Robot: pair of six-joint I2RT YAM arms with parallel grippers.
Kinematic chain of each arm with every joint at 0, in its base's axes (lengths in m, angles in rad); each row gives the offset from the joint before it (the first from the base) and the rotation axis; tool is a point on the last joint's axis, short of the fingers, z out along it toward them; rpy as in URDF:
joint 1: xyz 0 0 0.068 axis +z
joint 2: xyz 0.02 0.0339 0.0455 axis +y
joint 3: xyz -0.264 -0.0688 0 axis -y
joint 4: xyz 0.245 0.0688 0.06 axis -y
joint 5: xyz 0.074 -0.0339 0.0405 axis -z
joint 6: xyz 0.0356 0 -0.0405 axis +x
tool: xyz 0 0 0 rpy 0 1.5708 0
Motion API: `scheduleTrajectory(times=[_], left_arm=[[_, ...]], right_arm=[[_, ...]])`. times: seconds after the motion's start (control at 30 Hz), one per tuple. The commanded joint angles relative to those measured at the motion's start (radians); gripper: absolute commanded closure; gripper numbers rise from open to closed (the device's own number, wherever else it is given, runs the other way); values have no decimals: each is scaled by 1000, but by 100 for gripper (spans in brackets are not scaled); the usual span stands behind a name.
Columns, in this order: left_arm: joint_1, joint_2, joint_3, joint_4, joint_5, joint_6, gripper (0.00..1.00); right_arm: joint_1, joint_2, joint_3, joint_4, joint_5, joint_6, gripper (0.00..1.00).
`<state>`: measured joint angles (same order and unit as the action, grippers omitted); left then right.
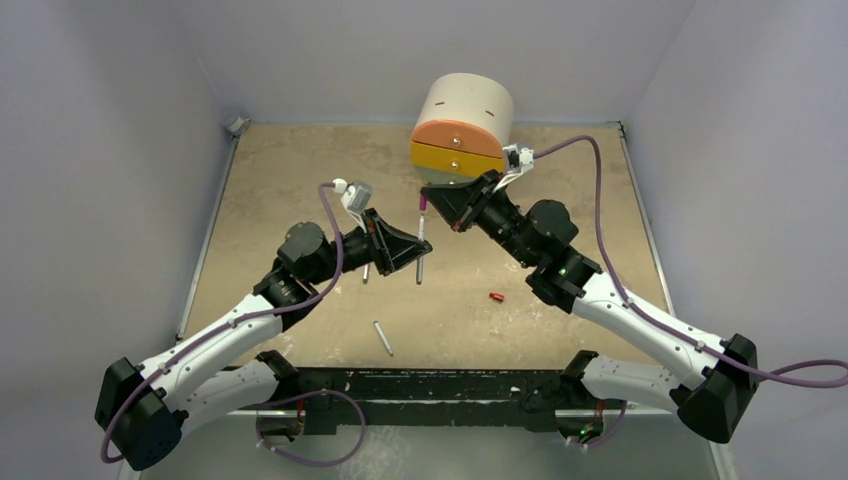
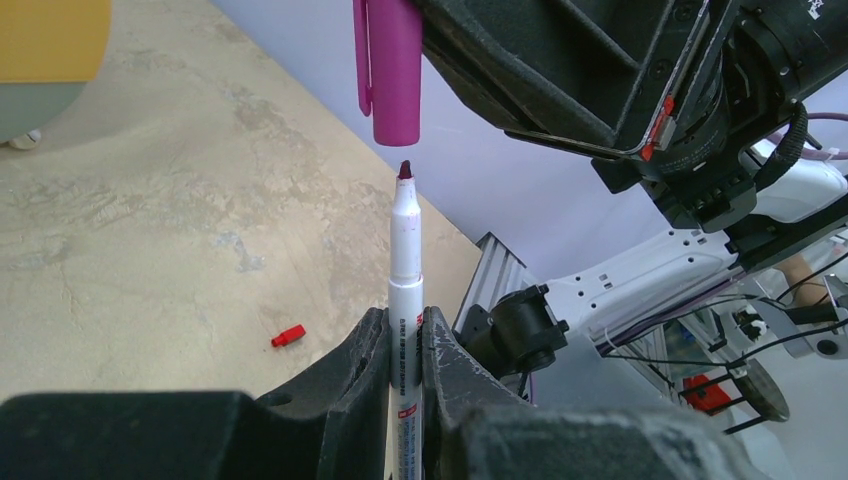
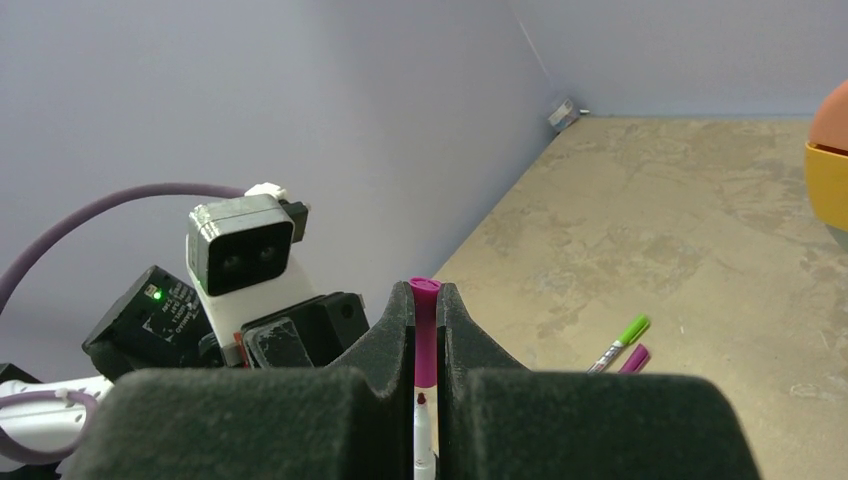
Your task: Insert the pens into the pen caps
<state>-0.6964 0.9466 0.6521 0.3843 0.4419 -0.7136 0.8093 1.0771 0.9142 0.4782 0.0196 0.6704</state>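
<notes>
My left gripper [image 2: 405, 322] is shut on a white-barrelled pen [image 2: 405, 255], held upright above the table with its dark red tip pointing up. Directly above that tip, a small gap away, hangs a magenta pen cap [image 2: 395, 70] with its open end facing down. My right gripper [image 3: 425, 300] is shut on that magenta cap [image 3: 424, 335], and the pen's tip [image 3: 421, 420] shows just below it between the fingers. In the top view the held pen [image 1: 420, 250] and the cap [image 1: 424, 202] line up mid-table. A red cap [image 1: 496, 296] and a loose pen [image 1: 382, 338] lie on the table.
A cream, orange and yellow rounded container [image 1: 462, 125] stands at the back, just behind the right gripper. A pen with a green cap [image 3: 622, 340] and one with a magenta cap [image 3: 635, 358] lie side by side on the tabletop. Grey walls enclose the table.
</notes>
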Motion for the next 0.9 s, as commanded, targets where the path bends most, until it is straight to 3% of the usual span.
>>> scheduleTrajectory(times=[0.0, 0.87], left_arm=[[-5, -22, 53, 14, -3, 26, 100], [-4, 7, 84, 37, -38, 35, 100]], right_arm=[[-2, -14, 38, 70, -28, -5, 100], [-2, -27, 12, 45, -48, -5, 100]])
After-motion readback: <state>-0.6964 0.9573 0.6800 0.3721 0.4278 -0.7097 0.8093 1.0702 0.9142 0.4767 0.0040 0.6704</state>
